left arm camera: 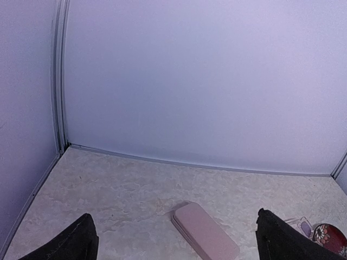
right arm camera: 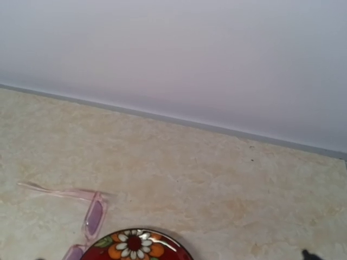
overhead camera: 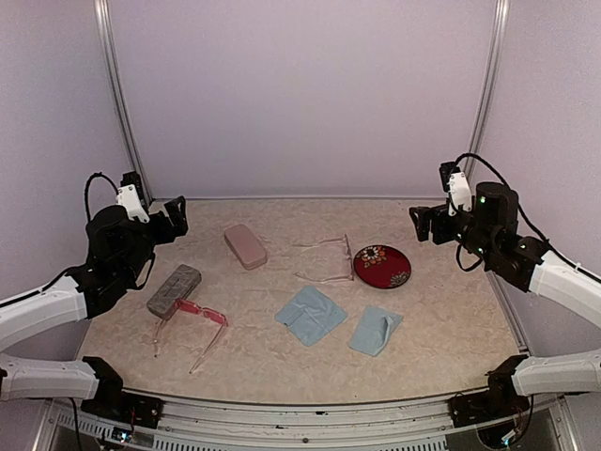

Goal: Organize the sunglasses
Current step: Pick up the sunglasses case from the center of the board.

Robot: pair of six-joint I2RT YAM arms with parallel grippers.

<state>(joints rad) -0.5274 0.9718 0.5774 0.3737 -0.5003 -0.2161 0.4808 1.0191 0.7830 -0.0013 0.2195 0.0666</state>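
The red-pink sunglasses [overhead camera: 192,315] lie unfolded on the table at front left, next to a grey case [overhead camera: 174,289]. The pale clear pair of sunglasses [overhead camera: 333,258] [right arm camera: 92,216] lies unfolded at mid table, just left of a red floral disc [overhead camera: 381,266] [right arm camera: 135,246]. My left gripper [overhead camera: 178,221] [left arm camera: 173,216] hovers at the back left, open and empty, its dark fingers [left arm camera: 70,244] wide apart and aimed toward a pink case [overhead camera: 245,246] [left arm camera: 206,233]. My right gripper [overhead camera: 420,224] hovers at the back right, open and empty, facing the disc and the pale pair.
Two light-blue cloths [overhead camera: 311,315] [overhead camera: 376,330] lie at front centre and front right. White walls with metal corner posts [overhead camera: 117,94] close in the table on three sides. The table's front edge [overhead camera: 310,399] runs between the arm bases.
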